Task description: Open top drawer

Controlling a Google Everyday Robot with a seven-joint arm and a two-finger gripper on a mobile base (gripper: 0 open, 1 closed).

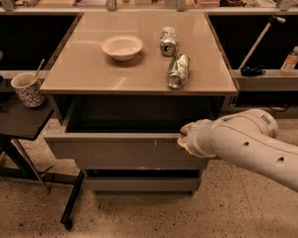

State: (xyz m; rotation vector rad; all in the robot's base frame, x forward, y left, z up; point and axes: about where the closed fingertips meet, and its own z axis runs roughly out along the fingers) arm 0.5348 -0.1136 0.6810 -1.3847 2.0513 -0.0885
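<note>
The top drawer [114, 152] is a wide flat grey front with small white scuffs right of its centre. It stands pulled out from under the beige cabinet top, with a dark gap behind its upper edge. My gripper [185, 137] is at the right part of the drawer's top edge, at the end of the white arm [248, 143] that comes in from the right. The wrist is behind the gripper's tips. A narrower grey drawer front [141, 183] sits below, pushed in.
On the cabinet top [89, 68] lie a white bowl [122, 46] and two cans [168, 39] [177, 71] on their sides. A patterned cup with a spoon [27, 89] stands on a dark side table at left. A bottle [291, 60] stands on the right ledge.
</note>
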